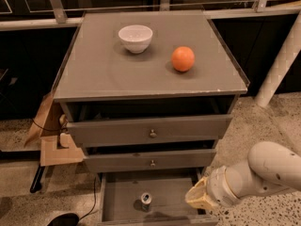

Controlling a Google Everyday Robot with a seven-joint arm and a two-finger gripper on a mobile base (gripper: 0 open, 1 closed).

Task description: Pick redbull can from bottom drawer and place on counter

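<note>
The redbull can (146,200) stands upright on the floor of the open bottom drawer (122,201), near its middle, silver top up. My gripper (196,197) is at the lower right, over the drawer's right edge, to the right of the can and apart from it. The white arm (263,171) comes in from the right edge. The counter (103,69) is the grey top of the cabinet.
A white bowl (135,37) and an orange (183,59) sit on the counter. Two knobbed drawers (150,132) stand slightly pulled out above the bottom one. Cardboard (51,140) lies at the cabinet's left. A white post (280,65) stands at the right.
</note>
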